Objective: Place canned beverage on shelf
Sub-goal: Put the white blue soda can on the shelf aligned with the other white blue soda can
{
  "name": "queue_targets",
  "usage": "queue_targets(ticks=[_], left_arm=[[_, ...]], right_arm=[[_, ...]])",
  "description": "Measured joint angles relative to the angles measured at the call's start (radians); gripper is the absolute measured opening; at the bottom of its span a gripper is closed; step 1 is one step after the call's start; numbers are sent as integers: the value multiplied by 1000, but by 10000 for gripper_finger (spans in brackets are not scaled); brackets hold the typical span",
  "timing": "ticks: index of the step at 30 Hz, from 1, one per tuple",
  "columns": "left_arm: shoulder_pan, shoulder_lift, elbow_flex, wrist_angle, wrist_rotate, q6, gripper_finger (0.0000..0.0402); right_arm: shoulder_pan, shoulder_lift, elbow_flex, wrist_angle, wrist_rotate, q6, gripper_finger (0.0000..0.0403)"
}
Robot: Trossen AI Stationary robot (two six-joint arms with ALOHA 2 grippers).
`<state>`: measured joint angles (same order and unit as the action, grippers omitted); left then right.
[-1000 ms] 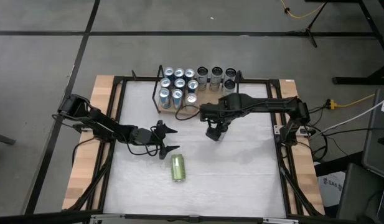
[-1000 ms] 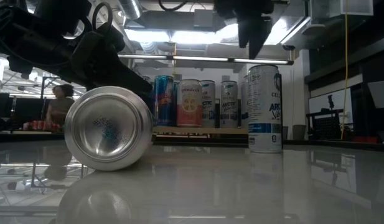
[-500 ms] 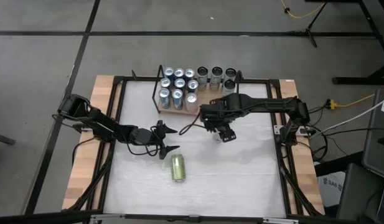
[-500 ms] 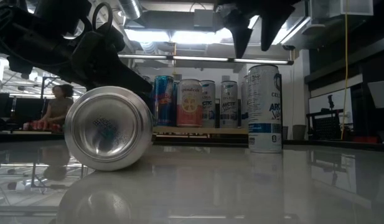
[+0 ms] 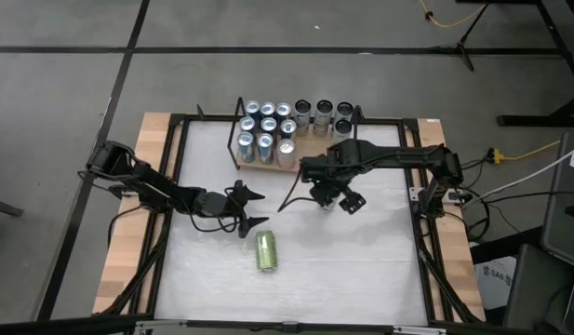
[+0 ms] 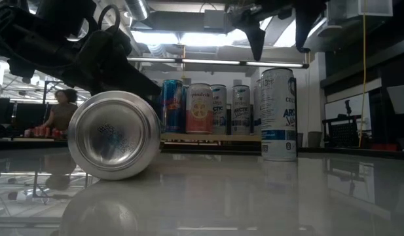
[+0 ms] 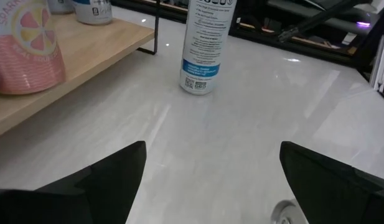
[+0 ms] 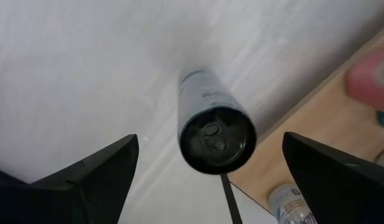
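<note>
The right gripper [image 5: 340, 199] hangs above a tall white-and-blue can [image 6: 278, 114] standing upright on the table [image 5: 361, 270] just beside the shelf [image 5: 310, 147], its 2 fingers spread wide and pointing down, holding nothing. The left gripper [image 5: 251, 208] reaches low across the table, fingers also wide apart and empty, near a green can [image 5: 266, 250] lying on its side. The shelf at the table's far edge carries several upright cans.

Green can [image 5: 266, 250], white-and-blue can [image 6: 278, 114]
</note>
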<state>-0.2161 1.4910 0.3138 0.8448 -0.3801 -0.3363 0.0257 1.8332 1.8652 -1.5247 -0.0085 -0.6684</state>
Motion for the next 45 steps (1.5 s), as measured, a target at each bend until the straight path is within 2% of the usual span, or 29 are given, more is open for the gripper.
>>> queue_targets(ticks=[9, 19, 36, 45], left_arm=[[0, 0, 0, 0, -4, -5, 364], [0, 0, 0, 0, -4, -5, 364], [0, 0, 0, 0, -5, -3, 364], [0, 0, 0, 1, -5, -3, 364]], right_arm=[[0, 0, -11, -10, 2, -48, 386], [0, 2, -99, 71, 94, -57, 386], [0, 1, -215, 147, 96, -82, 386], [0, 1, -225, 145, 96, -69, 386]])
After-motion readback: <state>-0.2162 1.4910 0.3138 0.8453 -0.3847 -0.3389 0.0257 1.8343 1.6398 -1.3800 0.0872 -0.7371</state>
